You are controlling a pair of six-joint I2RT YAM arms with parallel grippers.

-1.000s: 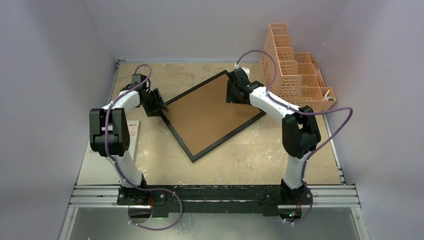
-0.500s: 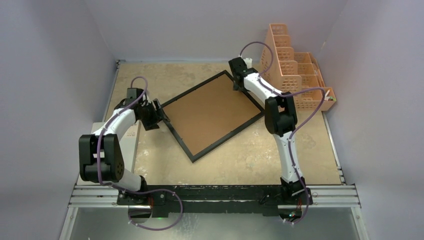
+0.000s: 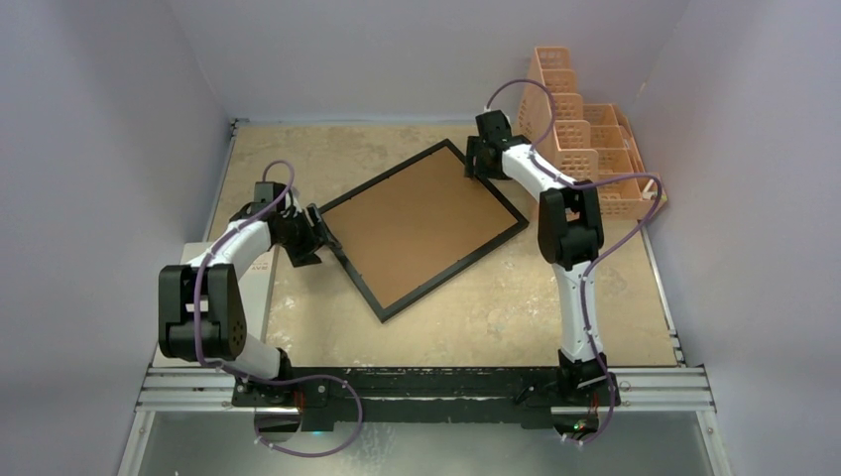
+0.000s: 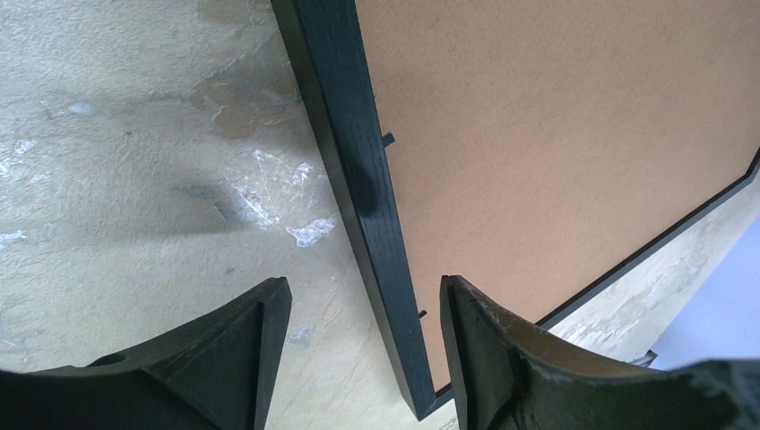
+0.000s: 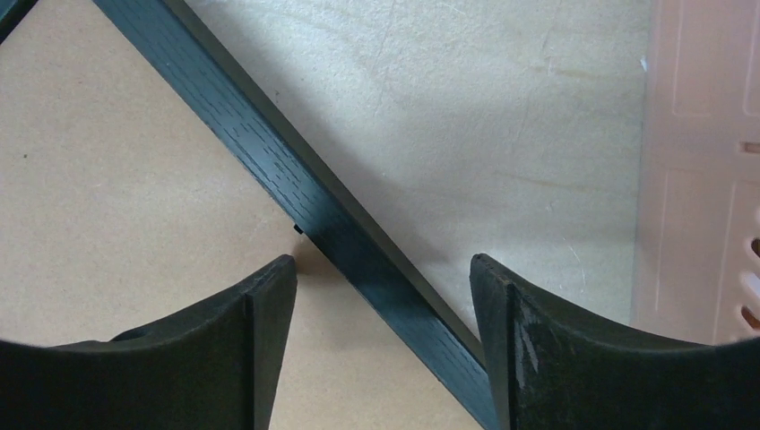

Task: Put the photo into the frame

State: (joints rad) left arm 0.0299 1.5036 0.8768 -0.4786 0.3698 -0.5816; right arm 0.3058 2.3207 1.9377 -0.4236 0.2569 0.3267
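Note:
The frame lies face down in the middle of the table, turned like a diamond, its brown board back up inside the thin black border. My left gripper is at its left corner. In the left wrist view this gripper is open and straddles the frame's black edge without touching it. My right gripper is at the far corner. It is open too, with the frame's black edge running between its fingers. The photo is hidden from view.
A peach mesh organizer stands at the back right, close to my right gripper, and its wall fills the right wrist view's right side. A white flat object lies at the table's left edge under my left arm. Walls enclose three sides.
My right gripper has moved from over the board out to the frame's far corner and opened wider. My left arm has drawn back and its jaws have opened. The frame has stayed put.

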